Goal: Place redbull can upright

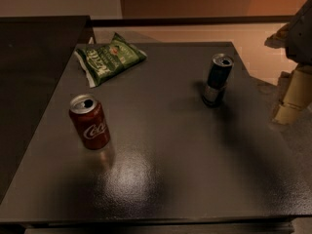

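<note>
Camera view, and the big dark grey table point(161, 179) fills nearly everything, glossy, with a pale sheen of light toward its near edge. Over at the far left corner lies a green chip bag point(109, 58), flat on the surface and angled. Now to the right edge of the picture: that is my gripper point(291, 101), a pale cream shape hanging off the table's right side, over the floor, partly cut by the frame. It is wide open, and it is well apart from every item here. On the left side of the table, a red cola can point(89, 122) stands upright, white script facing me, top open. And the redbull can point(217, 80), slim, dark blue above and silver below, stands on its base on the right rear part of the table, nothing touching it.
</note>
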### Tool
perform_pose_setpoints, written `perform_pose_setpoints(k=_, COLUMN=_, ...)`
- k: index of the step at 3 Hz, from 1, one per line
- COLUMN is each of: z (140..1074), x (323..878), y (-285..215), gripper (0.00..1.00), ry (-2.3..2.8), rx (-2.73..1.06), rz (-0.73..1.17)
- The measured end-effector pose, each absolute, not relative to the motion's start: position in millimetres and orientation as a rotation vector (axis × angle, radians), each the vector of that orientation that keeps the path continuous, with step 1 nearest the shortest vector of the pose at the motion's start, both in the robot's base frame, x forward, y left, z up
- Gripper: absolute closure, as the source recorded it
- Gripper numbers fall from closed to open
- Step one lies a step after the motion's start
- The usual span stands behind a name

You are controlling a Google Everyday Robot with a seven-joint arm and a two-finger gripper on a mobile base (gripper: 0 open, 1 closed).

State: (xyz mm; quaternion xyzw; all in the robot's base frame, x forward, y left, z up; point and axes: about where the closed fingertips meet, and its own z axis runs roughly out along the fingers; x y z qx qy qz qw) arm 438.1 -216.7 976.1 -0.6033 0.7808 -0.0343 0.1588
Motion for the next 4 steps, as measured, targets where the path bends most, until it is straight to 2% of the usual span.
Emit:
perform_pose_setpoints(k=2, z=969, x=454, y=-219, gripper=0.00, ry=2.252, rx=-1.642, rz=-0.074)
perform_pose_setpoints(k=4, z=957, x=506, y=-223, gripper=0.00, ry=2.222, rx=-1.415, rz=0.032)
